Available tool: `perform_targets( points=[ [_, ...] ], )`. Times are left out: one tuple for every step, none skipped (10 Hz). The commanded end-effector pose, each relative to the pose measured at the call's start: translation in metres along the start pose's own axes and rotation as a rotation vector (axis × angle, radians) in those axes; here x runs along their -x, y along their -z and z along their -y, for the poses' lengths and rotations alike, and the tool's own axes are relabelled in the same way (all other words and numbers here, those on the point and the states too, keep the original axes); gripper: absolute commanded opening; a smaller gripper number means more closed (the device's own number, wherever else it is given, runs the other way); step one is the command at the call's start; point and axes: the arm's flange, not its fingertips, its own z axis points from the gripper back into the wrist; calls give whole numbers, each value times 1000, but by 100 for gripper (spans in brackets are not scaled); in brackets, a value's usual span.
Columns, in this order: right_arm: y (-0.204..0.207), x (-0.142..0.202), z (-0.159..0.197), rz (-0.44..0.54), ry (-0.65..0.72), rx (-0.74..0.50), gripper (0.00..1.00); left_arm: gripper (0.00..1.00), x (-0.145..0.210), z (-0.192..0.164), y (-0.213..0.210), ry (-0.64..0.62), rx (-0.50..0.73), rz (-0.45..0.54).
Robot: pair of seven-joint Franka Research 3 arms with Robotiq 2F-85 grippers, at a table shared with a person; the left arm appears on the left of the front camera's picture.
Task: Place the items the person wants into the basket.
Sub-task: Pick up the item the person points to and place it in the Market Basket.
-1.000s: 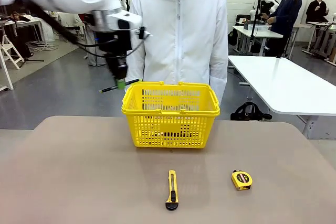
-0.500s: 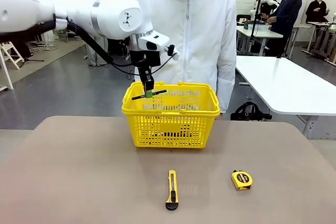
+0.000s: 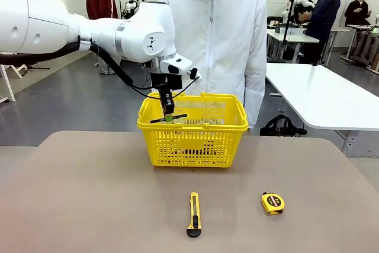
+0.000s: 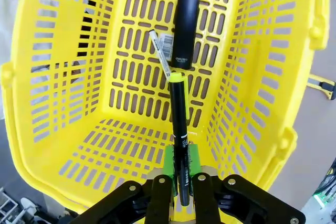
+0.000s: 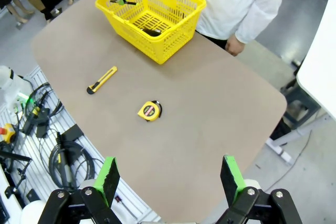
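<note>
**Pen over basket**

The black pen [image 4: 178, 124] sits clamped in the left tool [image 4: 179, 178], hanging crosswise at centre frame just above the yellow basket [image 3: 192, 124]. Released off-centre, it could strike the rim and bounce onto the bench [image 3: 89, 205]. The right tool [image 5: 170, 179] hangs open — empty.

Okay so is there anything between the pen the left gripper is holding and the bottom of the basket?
Nothing visible blocks it. The left gripper holds the black pen over the open basket. On the floor below lie a marker and a black cylinder, leaving bare floor around them.
</note>
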Motion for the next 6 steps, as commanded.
perform_targets(
  points=[
    [2, 0, 0, 13, -8, -23, 100, 11, -7, -6, -5, -4, -1, -32],
    [2, 0, 0, 13, -8, -23, 100, 47, -6, -7, -5, -8, 3, -34],
    [2, 0, 0, 13, -8, -23, 100, 71, -6, -6, -5, -7, 1, -41],
    [2, 0, 0, 13, -8, -23, 100, 100, -6, -6, -5, -4, 4, -44],
    [2, 0, 0, 13, -8, -23, 100, 100, -7, -6, -6, -7, 5, -45],
    [2, 0, 0, 13, -8, -23, 100, 100, -6, -7, -6, -8, 8, -42]
  ],
)
